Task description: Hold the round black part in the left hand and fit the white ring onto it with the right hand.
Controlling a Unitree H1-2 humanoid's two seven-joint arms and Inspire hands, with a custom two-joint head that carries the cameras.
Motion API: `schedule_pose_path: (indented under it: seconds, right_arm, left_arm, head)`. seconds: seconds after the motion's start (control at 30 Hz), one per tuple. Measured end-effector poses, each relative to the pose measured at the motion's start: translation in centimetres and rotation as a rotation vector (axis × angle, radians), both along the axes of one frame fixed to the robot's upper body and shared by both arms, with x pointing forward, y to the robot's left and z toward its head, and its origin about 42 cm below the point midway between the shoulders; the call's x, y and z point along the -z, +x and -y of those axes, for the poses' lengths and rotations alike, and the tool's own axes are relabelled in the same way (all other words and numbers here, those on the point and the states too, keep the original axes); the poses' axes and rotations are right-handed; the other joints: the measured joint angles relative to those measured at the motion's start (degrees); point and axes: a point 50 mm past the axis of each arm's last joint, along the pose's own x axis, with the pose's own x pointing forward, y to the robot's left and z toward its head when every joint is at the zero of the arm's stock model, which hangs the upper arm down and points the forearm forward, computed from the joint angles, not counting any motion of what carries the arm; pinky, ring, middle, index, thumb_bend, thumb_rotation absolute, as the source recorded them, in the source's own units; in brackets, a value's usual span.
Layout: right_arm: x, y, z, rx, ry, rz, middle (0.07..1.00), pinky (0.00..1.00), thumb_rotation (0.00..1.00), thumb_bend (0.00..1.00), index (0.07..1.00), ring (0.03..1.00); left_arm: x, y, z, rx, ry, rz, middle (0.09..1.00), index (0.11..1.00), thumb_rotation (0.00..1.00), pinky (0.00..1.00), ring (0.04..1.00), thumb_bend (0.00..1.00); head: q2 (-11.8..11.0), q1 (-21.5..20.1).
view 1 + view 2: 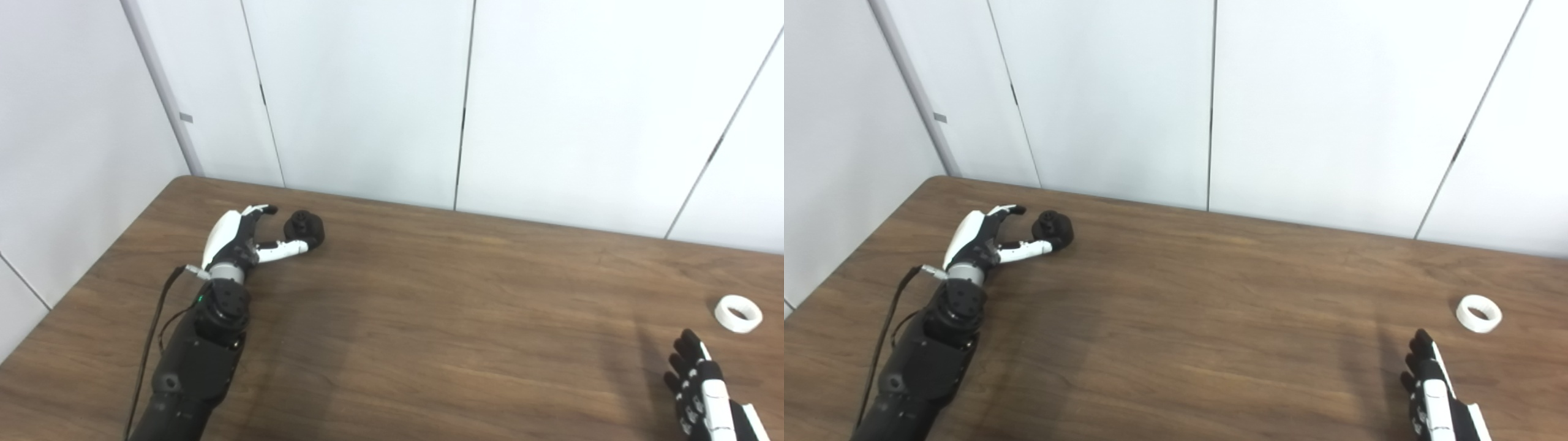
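Note:
The round black part [304, 228] lies on the brown table [429, 294] at the far left. My left hand [245, 239] is open beside it, fingers apart, with the thumb tip reaching the part's near side and the other fingers curved to its left. The white ring [738, 313] lies flat at the right side of the table. My right hand [704, 386] hangs low at the bottom right, below and left of the ring, fingers spread and holding nothing. In the right eye view the part [1053, 228] and the ring [1478, 313] show the same way.
White wall panels [367, 92] stand close behind the table's far edge. A black cable [150, 343] runs along my left forearm. The table's left edge runs diagonally near my left arm.

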Motion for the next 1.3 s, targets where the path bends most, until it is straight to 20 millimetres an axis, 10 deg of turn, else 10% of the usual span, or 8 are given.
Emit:
schedule_pose_path:
  seconds: [1.3]
  right_arm:
    - [-0.2,-0.1,-0.2,0.010,0.024,0.010,1.000,1.00,1.00,0.40,1.000,1.000]
  left_arm:
    - [0.9,3.9,0.7,0.071,0.122,-0.073,0.952,0.785,0.35,1.00,1.000,0.96]
  head:
    - [0.00,-1.85]
